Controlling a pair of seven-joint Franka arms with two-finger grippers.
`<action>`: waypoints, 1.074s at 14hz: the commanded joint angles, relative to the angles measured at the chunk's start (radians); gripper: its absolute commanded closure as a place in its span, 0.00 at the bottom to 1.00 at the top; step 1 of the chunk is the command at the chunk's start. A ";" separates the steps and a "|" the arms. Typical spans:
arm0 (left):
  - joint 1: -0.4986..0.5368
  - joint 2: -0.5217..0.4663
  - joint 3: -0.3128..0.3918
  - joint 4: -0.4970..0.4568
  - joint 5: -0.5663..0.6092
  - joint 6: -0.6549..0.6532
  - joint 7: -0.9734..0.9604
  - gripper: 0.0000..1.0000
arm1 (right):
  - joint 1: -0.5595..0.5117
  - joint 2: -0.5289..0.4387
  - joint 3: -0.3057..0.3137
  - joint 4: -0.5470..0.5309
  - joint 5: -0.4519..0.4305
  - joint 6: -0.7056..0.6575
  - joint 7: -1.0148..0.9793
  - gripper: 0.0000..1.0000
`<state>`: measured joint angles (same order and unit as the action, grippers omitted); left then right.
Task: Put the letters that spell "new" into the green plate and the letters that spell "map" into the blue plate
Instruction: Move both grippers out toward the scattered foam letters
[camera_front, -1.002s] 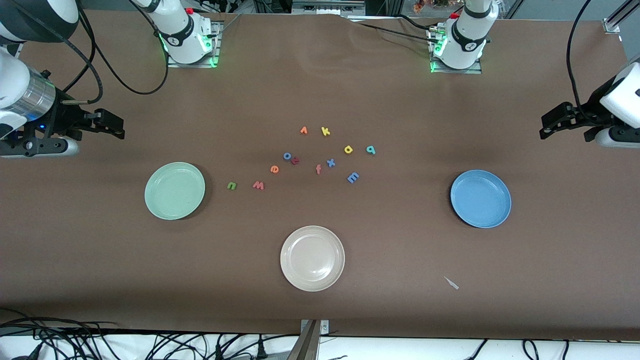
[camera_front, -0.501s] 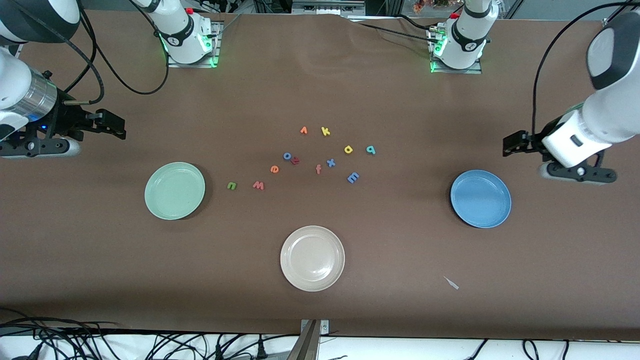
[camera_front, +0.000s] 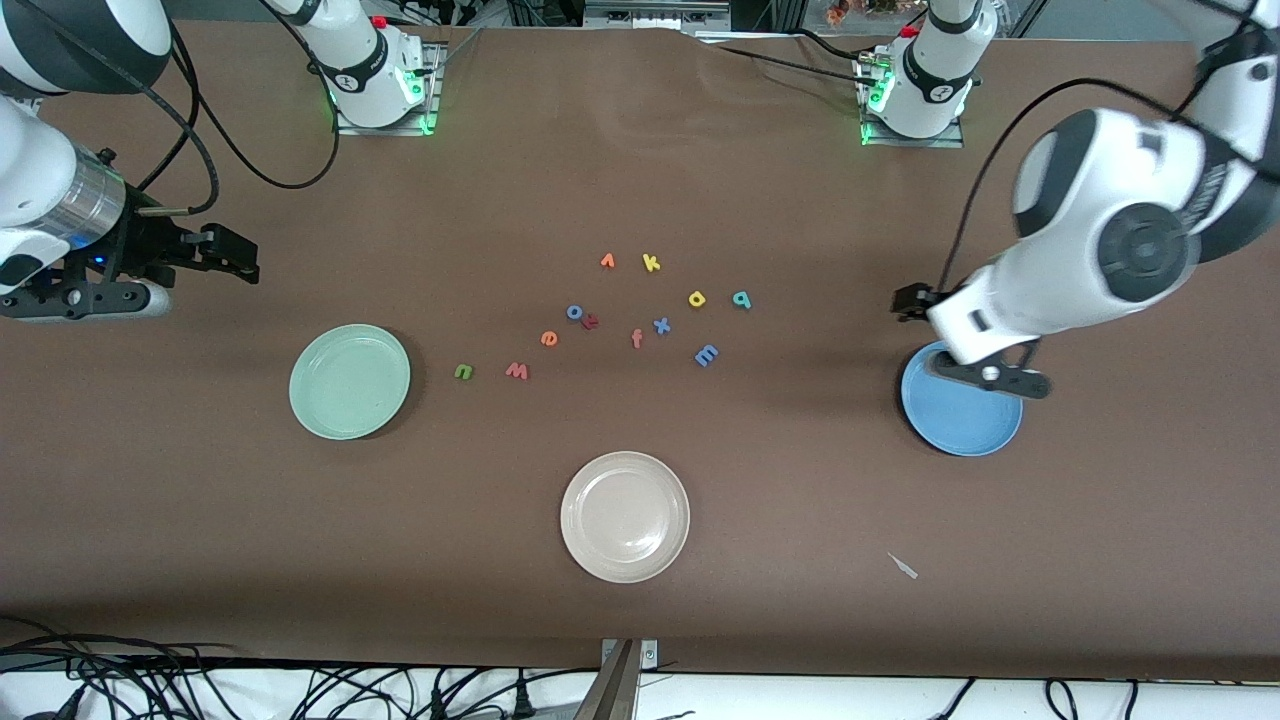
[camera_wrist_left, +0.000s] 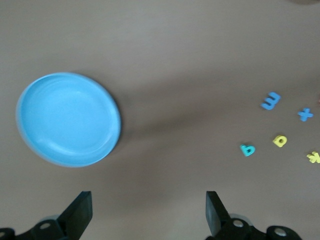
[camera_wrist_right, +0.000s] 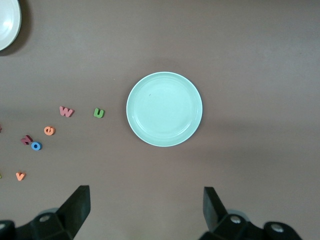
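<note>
The green "n" (camera_front: 463, 371), red "w" (camera_front: 516, 371) and orange "e" (camera_front: 549, 338) lie on the table beside the green plate (camera_front: 349, 381), which holds nothing. The blue "m" (camera_front: 706, 354), yellow "a" (camera_front: 697, 298) and teal "p" (camera_front: 741, 299) lie toward the blue plate (camera_front: 965, 425), also bare and partly covered by the left arm. My left gripper (camera_front: 908, 302) hangs open over the table at the blue plate's (camera_wrist_left: 68, 119) rim, on the letters' side. My right gripper (camera_front: 240, 258) is open over the right arm's end of the table, above the green plate (camera_wrist_right: 164, 109).
Other letters sit in the cluster: orange "v" (camera_front: 607, 261), yellow "k" (camera_front: 651, 263), blue "o" (camera_front: 575, 312), blue "x" (camera_front: 661, 325), salmon "f" (camera_front: 637, 339). A beige-white plate (camera_front: 625, 516) lies nearer the front camera. A small pale scrap (camera_front: 903, 566) lies near the front edge.
The left arm has swung in from its end of the table toward the middle and now hangs over the blue plate's edge. The right gripper has barely shifted. No letter has moved.
</note>
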<state>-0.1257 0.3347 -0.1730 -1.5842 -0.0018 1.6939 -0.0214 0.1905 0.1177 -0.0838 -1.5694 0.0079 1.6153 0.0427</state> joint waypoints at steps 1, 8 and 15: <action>-0.058 0.059 0.010 0.037 -0.024 0.064 -0.002 0.00 | 0.020 -0.006 0.006 -0.035 0.012 0.049 0.045 0.00; -0.250 0.233 0.012 0.029 -0.023 0.329 -0.043 0.00 | 0.073 0.055 0.007 -0.035 0.010 0.115 0.115 0.00; -0.334 0.326 0.013 -0.026 -0.010 0.545 -0.118 0.00 | 0.124 0.148 0.007 -0.047 0.010 0.221 0.200 0.00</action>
<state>-0.4328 0.6448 -0.1742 -1.5952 -0.0020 2.1810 -0.1112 0.2966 0.2563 -0.0733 -1.5987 0.0086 1.8018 0.2097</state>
